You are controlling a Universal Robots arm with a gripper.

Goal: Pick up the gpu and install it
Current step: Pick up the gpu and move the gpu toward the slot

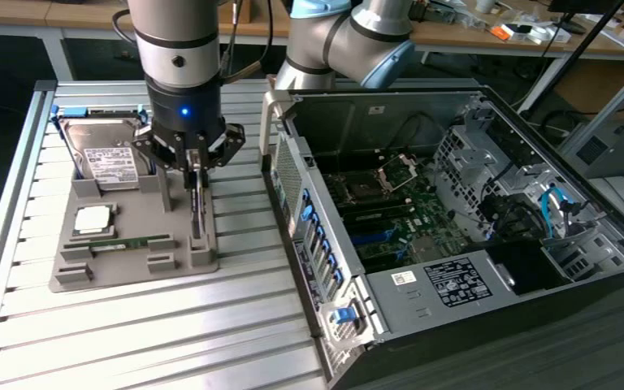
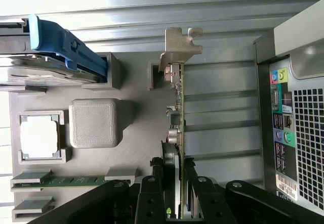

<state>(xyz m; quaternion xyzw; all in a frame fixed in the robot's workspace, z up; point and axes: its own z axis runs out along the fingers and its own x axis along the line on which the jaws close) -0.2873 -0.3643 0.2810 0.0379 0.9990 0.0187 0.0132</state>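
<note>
The gpu (image 1: 196, 213) is a thin dark card standing on its edge in a slot along the grey tray's (image 1: 127, 272) side nearest the computer case. In the wrist view the gpu (image 2: 179, 97) runs away from me, ending in its silvery metal bracket. My gripper (image 1: 192, 175) hangs straight down over the card. Its two fingers sit one on each side of the card's near end and press against it, so the gripper (image 2: 180, 183) is shut on the gpu. The card's lower edge still rests in the tray (image 2: 136, 148).
On the tray also lie a silver hard drive (image 1: 111, 158) with a blue rail, a square processor (image 1: 93, 217) and a green memory stick (image 1: 127, 242). The open computer case (image 1: 431, 219) lies at the exterior view's right, motherboard exposed; its rear panel (image 2: 298, 107) stands close to the gpu.
</note>
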